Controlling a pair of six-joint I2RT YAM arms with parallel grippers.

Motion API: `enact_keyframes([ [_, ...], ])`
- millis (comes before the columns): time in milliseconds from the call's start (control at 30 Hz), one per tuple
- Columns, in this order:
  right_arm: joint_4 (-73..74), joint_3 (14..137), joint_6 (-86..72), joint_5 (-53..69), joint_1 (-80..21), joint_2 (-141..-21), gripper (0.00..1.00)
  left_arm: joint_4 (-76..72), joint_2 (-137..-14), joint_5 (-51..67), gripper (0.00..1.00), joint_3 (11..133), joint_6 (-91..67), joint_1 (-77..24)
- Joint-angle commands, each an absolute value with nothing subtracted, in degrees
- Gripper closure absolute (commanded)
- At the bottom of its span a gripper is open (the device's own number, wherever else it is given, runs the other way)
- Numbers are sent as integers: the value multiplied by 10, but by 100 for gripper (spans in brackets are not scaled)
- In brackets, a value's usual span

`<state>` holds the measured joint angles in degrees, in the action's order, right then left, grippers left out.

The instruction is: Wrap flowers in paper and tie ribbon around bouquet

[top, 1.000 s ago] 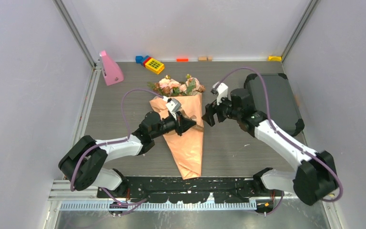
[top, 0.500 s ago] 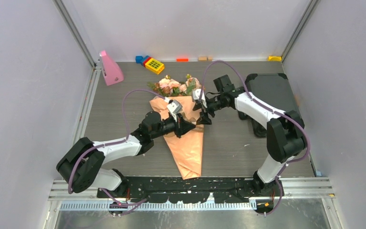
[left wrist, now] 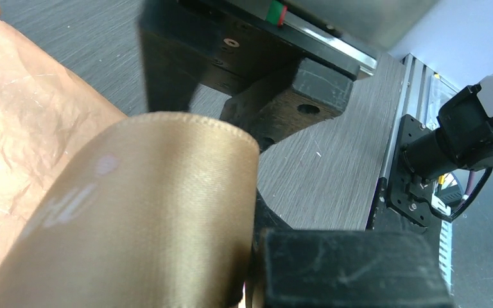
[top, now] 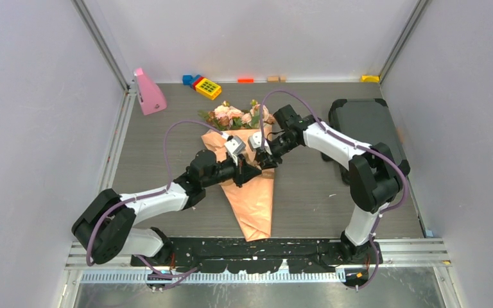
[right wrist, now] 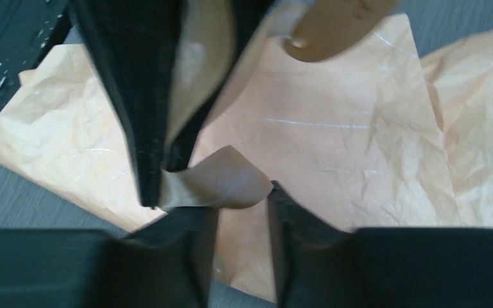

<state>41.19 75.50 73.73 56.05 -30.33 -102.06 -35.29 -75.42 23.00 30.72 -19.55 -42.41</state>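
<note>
Risk of slip: grips ribbon (left wrist: 147, 212) tight in left claw (top: 253, 172), straddles its curl with right claw (top: 262, 158) half-open, empty; may miss slick satin, loosening bouquet (top: 254, 204) wrap.

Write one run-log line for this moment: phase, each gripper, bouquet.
phase: ribbon tying | left gripper: shut on ribbon | right gripper: open, straddling ribbon | bouquet: wrapped, flat on table

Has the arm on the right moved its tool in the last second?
Yes. The right tool swung left, away from the black case, to over the bouquet.
</note>
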Motion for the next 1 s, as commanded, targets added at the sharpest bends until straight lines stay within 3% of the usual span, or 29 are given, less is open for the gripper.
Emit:
enact_keyframes([
  [0, 467, 768, 795, 602, -314, -993, 82, -361, -734, 214, 100, 319, -180, -426],
  [67, 467, 758, 800, 603, -314, -978, 98, -358, -732, 209, 100, 317, -180, -426],
  [100, 467, 754, 801, 601, -314, -972, 99, -356, -730, 208, 100, 317, -180, -426],
  [267, 375, 720, 702, 560, -314, -928, 99, -352, -716, 203, 100, 308, -183, -426],
  [600, -118, 509, 298, 267, -313, -779, 99, -336, -699, 180, 100, 297, -186, -426],
  [833, -167, 429, 185, 178, -314, -686, 99, -332, -721, 164, 100, 305, -185, -426],
  [900, -110, 426, 229, 230, -314, -668, 96, -335, -725, 178, 100, 307, -181, -426],
  [933, -91, 421, 259, 261, -314, -660, 90, -340, -725, 190, 100, 306, -178, -426],
  [967, -72, 414, 297, 297, -314, -652, 78, -344, -725, 202, 100, 306, -172, -426],
])
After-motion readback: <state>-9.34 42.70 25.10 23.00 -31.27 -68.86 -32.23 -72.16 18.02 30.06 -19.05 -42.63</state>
